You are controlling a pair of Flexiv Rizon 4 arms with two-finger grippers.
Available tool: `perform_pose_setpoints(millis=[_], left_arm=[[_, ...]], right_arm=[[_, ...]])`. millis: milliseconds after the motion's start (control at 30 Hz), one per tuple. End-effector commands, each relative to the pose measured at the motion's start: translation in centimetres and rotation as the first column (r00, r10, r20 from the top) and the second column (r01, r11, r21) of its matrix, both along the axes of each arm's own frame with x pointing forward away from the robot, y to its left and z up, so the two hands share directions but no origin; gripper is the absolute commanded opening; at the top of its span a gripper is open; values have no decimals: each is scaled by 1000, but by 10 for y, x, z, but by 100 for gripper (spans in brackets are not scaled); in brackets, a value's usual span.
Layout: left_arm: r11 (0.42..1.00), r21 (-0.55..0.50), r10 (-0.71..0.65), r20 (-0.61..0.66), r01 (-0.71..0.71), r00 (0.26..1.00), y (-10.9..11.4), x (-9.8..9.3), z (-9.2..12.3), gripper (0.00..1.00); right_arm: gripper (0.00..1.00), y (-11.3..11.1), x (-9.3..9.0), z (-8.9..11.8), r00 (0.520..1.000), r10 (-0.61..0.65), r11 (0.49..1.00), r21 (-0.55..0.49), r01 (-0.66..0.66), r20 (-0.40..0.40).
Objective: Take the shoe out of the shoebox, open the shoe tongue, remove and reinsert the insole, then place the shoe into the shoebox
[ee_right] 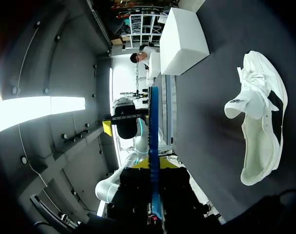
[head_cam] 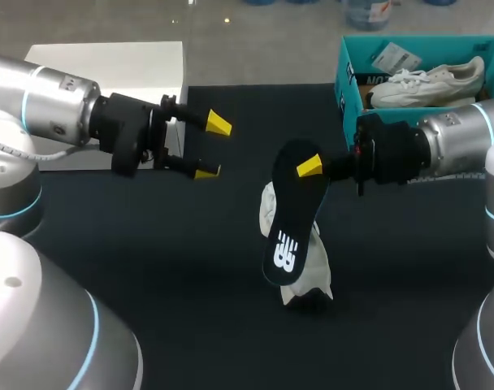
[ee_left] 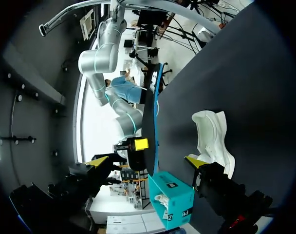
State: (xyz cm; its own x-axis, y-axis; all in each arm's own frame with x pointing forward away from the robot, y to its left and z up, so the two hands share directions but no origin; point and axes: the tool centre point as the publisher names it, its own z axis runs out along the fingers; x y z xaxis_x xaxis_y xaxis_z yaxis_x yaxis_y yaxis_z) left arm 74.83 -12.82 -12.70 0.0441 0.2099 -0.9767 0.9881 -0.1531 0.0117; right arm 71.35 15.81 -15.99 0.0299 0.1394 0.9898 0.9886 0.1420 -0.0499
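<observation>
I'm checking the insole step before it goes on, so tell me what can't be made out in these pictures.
Head view: the insole covers most of the shoe, so its opening is hidden.
Head view: the right hand shows one yellow tip; the other is behind the insole.
Head view: the shoebox is cut off by the picture's edge.

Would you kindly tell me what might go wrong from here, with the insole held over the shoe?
The right gripper pinches the insole near one end only, so its long free part may bend or slip when pushed into the shoe. The shoe lies unheld on the table, with the open left gripper off to the side, so the insole could shove it away instead of seating.
</observation>
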Motion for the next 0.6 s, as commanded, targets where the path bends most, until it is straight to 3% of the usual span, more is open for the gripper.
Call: perform_pose_setpoints(millis=[33,267,600], left_arm=[[997,-79,13,32,-10,999,1,-12,-9,100],[991,-136,10,35,-5,999,-3,-22,-23,100],[991,-132,-33,52,39,998,-32,-43,-25,100]], right_arm=[[0,0,-1,0,1000,-1,1000,-5,1,-1],[0,0,-1,0,1000,-1,1000,-5,1,-1],[0,0,-1,0,1000,-1,1000,-5,1,-1]])
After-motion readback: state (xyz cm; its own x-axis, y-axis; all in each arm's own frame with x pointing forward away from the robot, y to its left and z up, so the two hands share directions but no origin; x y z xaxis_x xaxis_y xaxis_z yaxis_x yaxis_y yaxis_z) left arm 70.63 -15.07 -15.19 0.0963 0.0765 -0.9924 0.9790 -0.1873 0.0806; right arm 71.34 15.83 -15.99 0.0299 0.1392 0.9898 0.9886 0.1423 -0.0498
